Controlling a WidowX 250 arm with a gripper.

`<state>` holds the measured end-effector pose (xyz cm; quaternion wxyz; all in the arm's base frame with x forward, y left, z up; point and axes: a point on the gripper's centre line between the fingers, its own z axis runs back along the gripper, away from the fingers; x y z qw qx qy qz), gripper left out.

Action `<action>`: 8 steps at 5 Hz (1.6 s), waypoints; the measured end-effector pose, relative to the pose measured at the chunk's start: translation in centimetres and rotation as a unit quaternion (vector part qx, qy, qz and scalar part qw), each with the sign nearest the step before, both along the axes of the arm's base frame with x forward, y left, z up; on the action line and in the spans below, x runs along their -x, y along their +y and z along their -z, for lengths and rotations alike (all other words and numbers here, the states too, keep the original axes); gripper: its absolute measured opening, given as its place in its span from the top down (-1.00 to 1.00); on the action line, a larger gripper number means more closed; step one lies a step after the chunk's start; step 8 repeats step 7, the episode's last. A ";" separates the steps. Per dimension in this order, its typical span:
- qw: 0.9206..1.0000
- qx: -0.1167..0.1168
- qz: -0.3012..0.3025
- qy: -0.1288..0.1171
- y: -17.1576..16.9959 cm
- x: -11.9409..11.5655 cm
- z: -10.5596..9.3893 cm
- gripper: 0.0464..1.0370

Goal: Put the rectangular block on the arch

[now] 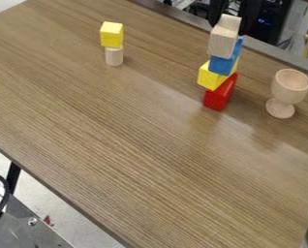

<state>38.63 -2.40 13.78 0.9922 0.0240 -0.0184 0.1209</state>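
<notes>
Toppling risk: block stack (223, 65).
Collapse could be caused by off-centre contact; state of jaws cannot be determined.

wood-grain tabletop (117, 135) with a soft sheen, smooth bare-wood goblet (290, 87), smooth matt yellow cube (111, 35)
</notes>
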 end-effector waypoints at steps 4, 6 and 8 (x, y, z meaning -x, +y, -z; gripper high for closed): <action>1.000 0.001 -0.003 -0.013 -0.1 -1.0 -0.2 -0.01; 1.000 0.001 -0.003 -0.016 -0.1 -1.1 -0.2 -0.01; 1.000 0.000 -0.005 -0.020 0.0 -1.2 -0.2 -0.01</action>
